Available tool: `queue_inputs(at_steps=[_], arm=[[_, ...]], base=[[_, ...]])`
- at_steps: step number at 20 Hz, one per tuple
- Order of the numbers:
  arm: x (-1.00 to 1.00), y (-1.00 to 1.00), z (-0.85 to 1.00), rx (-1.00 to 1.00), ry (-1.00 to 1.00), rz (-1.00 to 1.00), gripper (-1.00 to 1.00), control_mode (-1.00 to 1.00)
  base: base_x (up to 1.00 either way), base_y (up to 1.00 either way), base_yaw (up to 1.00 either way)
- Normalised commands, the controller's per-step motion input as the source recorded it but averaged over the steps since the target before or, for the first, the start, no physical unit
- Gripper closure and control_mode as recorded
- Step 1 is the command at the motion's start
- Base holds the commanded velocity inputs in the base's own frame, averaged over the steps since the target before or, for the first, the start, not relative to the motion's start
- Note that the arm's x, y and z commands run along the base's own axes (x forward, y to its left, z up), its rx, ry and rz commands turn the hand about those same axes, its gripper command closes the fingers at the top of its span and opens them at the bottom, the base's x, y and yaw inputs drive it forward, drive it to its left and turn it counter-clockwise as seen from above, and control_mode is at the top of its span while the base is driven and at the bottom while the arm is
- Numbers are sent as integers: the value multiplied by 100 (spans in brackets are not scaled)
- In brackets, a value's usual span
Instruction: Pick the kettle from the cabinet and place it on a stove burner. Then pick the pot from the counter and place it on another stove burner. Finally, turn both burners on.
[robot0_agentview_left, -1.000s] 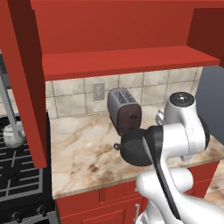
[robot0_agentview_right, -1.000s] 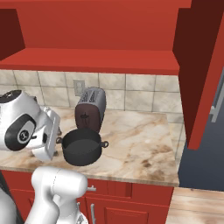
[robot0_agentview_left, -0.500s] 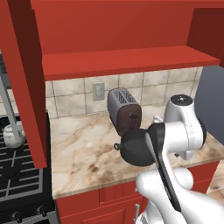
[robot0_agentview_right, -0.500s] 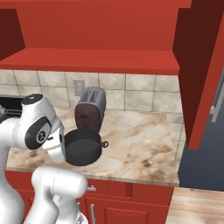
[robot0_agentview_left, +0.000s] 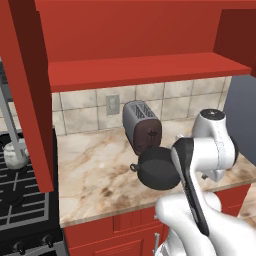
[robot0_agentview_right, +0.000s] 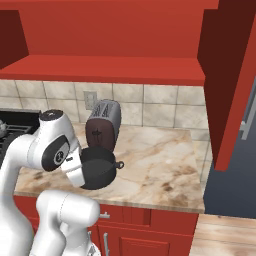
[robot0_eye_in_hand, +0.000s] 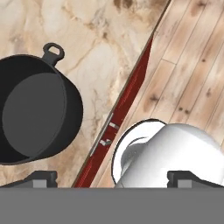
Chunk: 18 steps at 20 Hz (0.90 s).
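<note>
The dark round pot (robot0_agentview_left: 157, 169) (robot0_agentview_right: 98, 167) sits on the marbled counter (robot0_agentview_left: 95, 175) in front of the toaster. In the hand view the pot (robot0_eye_in_hand: 37, 114) lies at left, one loop handle pointing up. My gripper (robot0_eye_in_hand: 114, 178) hovers over the counter's front edge, beside the pot and apart from it, open, with nothing between its fingertips (robot0_eye_in_hand: 42, 176). The small silvery kettle (robot0_agentview_left: 14, 155) stands on the black stove (robot0_agentview_left: 20, 200) at far left. The red cabinet shelf (robot0_agentview_left: 145, 67) hangs above.
A chrome and dark-red toaster (robot0_agentview_left: 142, 125) (robot0_agentview_right: 102, 125) stands against the tiled wall behind the pot. An open red cabinet door (robot0_agentview_left: 27, 95) hangs between stove and counter. Wooden floor (robot0_eye_in_hand: 192, 65) lies beyond the red cabinet front (robot0_eye_in_hand: 131, 100).
The arm has swung a little rightward towards the pot. The pot, kettle and toaster have stayed put, and the gripper has stayed open.
</note>
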Motion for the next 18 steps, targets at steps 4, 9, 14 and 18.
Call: queue_inputs(at_steps=[4,9,14,18], arm=[[10,-3,-8,4,1,7,-100,-100],[5,0,-21,1,2,5,-100,-100],[11,0,-25,0,3,3,-100,-100],[22,0,-22,0,3,2,-100,-100]], base=[[0,0,0],[0,0,0],[0,0,0],[0,0,0]])
